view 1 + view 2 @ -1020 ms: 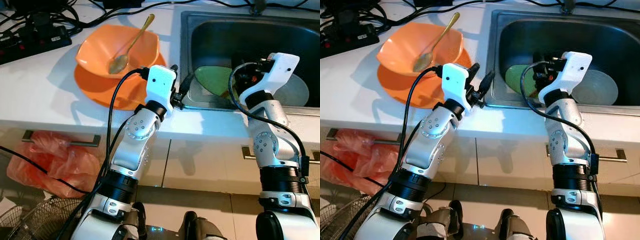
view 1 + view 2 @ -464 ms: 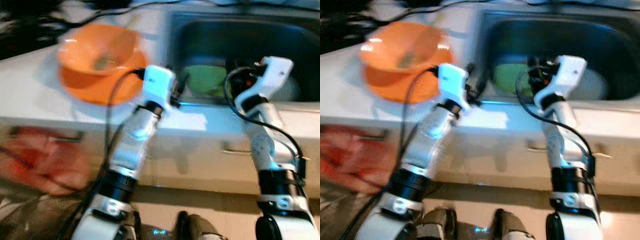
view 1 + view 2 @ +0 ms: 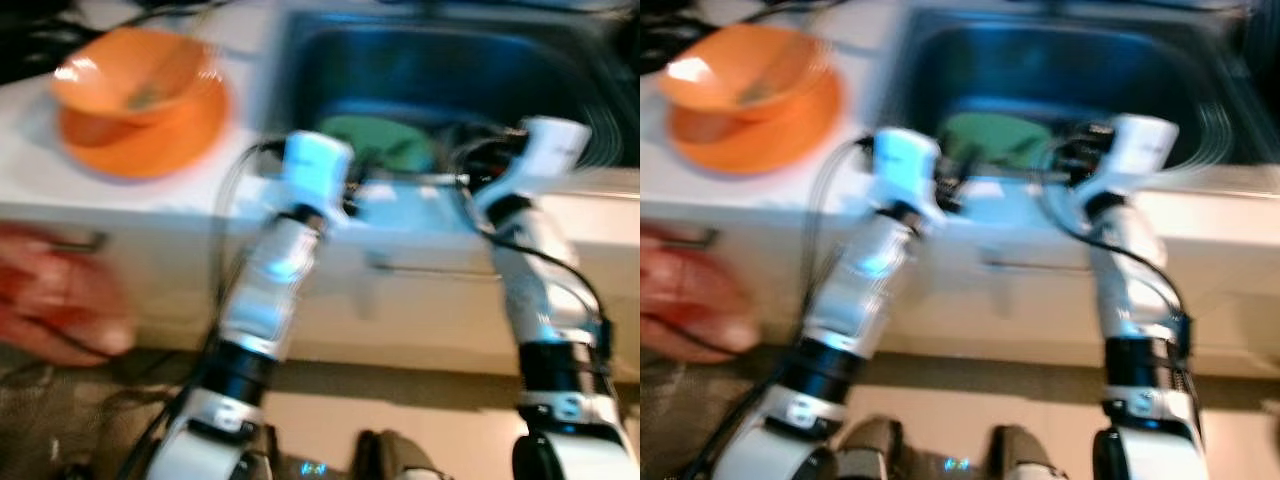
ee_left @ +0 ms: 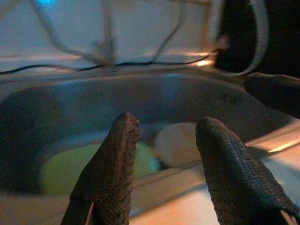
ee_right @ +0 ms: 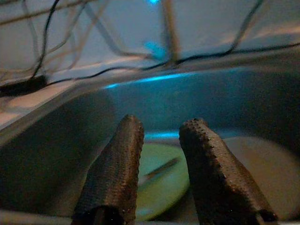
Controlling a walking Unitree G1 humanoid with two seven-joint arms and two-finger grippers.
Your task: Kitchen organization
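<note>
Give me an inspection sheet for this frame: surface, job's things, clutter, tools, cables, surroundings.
Surface: white counter with steel sink; head views blurred.
Job's things: green plate and pale plate in the sink; orange bowl on orange plate on the counter.
Clutter: black power strip and tangled cables at the counter's back left.
Tools: left tool open at the sink's front rim; right tool open over the green plate; both empty.
Cables: dark cables behind the sink.
Surroundings: cabinet drawers, red bag.
</note>
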